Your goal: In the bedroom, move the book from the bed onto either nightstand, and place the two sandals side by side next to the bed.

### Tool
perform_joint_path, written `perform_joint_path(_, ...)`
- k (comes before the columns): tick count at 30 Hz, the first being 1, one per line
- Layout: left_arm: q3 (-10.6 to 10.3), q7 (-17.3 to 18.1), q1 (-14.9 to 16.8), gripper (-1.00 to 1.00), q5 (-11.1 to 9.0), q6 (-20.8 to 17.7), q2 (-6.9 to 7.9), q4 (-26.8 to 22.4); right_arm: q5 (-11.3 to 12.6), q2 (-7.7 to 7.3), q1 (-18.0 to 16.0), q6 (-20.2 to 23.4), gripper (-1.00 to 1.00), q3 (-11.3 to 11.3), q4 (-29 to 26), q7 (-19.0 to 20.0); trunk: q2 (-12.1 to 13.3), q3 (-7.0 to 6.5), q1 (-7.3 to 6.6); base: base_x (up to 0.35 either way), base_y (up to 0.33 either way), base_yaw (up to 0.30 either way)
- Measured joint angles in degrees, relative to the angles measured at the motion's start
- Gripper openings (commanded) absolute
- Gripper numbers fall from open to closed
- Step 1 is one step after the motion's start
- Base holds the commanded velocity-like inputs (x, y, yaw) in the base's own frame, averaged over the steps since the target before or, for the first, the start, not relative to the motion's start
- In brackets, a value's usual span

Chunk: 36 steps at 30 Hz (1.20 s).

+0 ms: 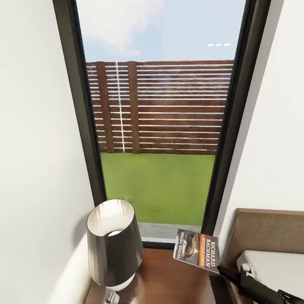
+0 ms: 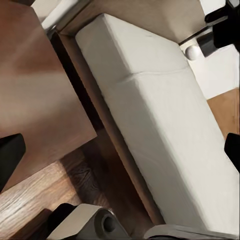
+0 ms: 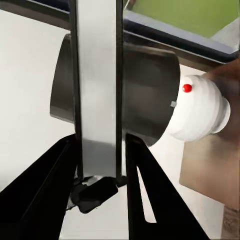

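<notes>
The book (image 1: 198, 251), dark grey with an orange band, hangs tilted over the back right corner of the nightstand (image 1: 169, 278). My right gripper (image 1: 226, 270) is shut on its near edge. In the right wrist view the book (image 3: 97, 100) stands edge-on between the black fingers (image 3: 45, 195). In the left wrist view my left gripper (image 2: 122, 150) is open with nothing in it. It hovers above the gap between the nightstand (image 2: 35, 90) and the bed (image 2: 160, 115). The bed's mattress (image 1: 278, 266) and brown headboard (image 1: 270, 228) sit at the right. The two sandals are out of view.
A lamp (image 1: 114, 245) with a dark shade and white base stands on the left half of the nightstand, close to the book. A tall dark-framed window (image 1: 160, 126) and white walls rise right behind. Wood-plank floor (image 2: 30, 205) runs beside the nightstand.
</notes>
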State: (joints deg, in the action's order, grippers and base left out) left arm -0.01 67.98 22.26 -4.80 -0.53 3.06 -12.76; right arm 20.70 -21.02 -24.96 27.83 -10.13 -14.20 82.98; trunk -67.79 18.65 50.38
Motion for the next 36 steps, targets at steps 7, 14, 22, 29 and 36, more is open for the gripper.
perform_joint_path(7, 0.2, 3.5, 0.0, 1.00, -0.1, -0.1, 2.01, -0.3, 0.2, 7.93, -0.1, 3.4, -1.00, 0.1, -2.3, -10.9, 0.0, 0.01, 0.00, 0.000, 0.000, 0.000)
perform_joint_path(14, 0.2, 6.3, 0.0, 1.00, -0.1, -0.2, 2.33, -0.4, 0.6, 8.45, -0.2, 8.0, -1.00, 0.0, -2.5, -13.3, 0.0, 0.01, 0.00, 0.000, 0.000, 0.000)
perform_joint_path(22, 0.2, 6.6, 0.0, 1.00, -0.1, -0.3, 2.31, -0.4, 0.6, 8.47, -0.2, 8.4, -1.00, -0.1, -2.5, -13.5, 0.0, 0.01, 0.00, 0.000, 0.000, 0.000)
perform_joint_path(29, 0.1, 6.5, 0.0, 1.00, -0.1, -0.3, 2.22, -0.4, 0.6, 8.54, -0.2, 8.4, -1.00, -0.1, -2.5, -13.5, 0.0, 0.01, 0.00, 0.000, 0.000, 0.000)
perform_joint_path(36, 0.1, 6.4, 0.0, 1.00, -0.1, -0.3, 2.21, -0.4, 0.5, 8.68, -0.2, 8.5, -1.00, -0.1, -2.5, -13.8, 0.0, 0.01, 0.00, 0.000, 0.000, 0.000)
